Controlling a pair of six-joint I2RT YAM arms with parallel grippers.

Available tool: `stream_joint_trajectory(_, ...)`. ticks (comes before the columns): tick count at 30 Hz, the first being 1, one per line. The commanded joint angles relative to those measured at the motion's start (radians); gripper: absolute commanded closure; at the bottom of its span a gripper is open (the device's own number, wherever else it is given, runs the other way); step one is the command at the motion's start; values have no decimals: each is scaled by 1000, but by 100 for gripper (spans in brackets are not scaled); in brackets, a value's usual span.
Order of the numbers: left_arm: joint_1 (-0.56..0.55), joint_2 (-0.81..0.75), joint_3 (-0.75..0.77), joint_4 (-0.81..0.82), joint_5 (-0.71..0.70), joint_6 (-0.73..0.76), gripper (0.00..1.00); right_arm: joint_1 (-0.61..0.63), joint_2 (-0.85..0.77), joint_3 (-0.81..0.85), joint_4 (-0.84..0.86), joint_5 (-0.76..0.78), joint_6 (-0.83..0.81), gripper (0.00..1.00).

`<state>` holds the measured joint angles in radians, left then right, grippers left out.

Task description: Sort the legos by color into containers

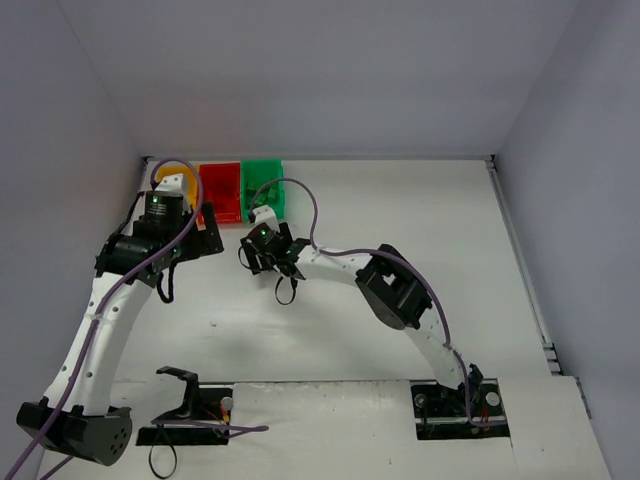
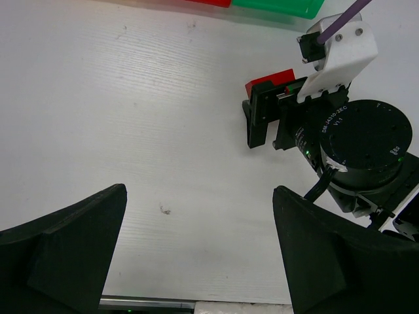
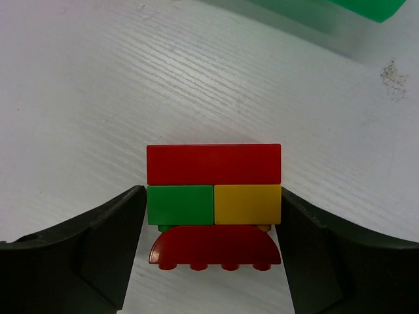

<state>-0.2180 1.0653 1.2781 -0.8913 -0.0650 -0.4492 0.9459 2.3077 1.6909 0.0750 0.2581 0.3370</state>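
Right gripper looks pinched on the stacked red-green-yellow plastic lego clump between its fingers. I'd squeeze evenly and lift straight, or the layers might pop apart.

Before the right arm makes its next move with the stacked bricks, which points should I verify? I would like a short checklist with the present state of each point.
1. Right gripper fingers on both sides of the lego clump: ok, they touch its green and yellow bricks.
2. Grip firm enough to lift: cannot tell; the clump lies on the table.
3. Clump is one colour: not ok; red, green and yellow bricks are joined.
4. Left gripper free to help: ok, open and empty.
5. Yellow bin unblocked: not ok; the left arm covers most of it in the top view.
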Motion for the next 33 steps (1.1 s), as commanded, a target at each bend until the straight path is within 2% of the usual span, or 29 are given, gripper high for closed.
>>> stream_joint_trajectory(1, 5, -1, 26, 2, -13, 17, 14, 4, -2, 39, 14, 61, 10, 28)
stream_joint_trajectory(4, 5, 7, 23, 2, -10, 18, 14, 4, 1, 33, 14, 72, 7, 35)
stream_joint_trajectory(6, 5, 12, 20, 3, -4, 18, 14, 4, -1, 26, 14, 79, 4, 43)
stream_joint_trajectory(9, 5, 15, 15, 11, 5, 18, 14, 4, -8, 6, 16, 96, -9, 64)
stream_joint_trajectory(10, 5, 18, 13, 18, 8, 21, 14, 4, -20, -3, 22, 95, -18, 77)
stream_joint_trajectory(13, 5, 24, 9, 28, 42, 26, 14, 4, -79, -81, 97, 50, -93, 100)
stream_joint_trajectory(17, 5, 28, 10, 40, 103, 38, 14, 4, -227, -265, 305, -49, -219, 100)
stream_joint_trajectory(18, 5, 30, 9, 46, 122, 41, 14, 4, -305, -313, 349, -92, -249, 100)
stream_joint_trajectory(19, 6, 32, 9, 54, 167, 49, 14, 2, -347, -404, 389, -109, -297, 100)
stream_joint_trajectory(20, 6, 33, 9, 60, 194, 53, 14, 1, -385, -448, 458, -140, -324, 100)
stream_joint_trajectory(22, 6, 35, 6, 84, 255, 66, 14, -9, -491, -541, 491, -252, -415, 100)
stream_joint_trajectory(23, 6, 35, 4, 94, 327, 70, 14, -12, -525, -569, 523, -304, -444, 100)
stream_joint_trajectory(27, 6, 50, -5, 169, 519, 57, 14, -29, -712, -691, 575, -515, -542, 100)
stream_joint_trajectory(33, 5, 103, 6, 239, 762, -5, 14, -48, -865, -747, 499, -622, -615, 100)
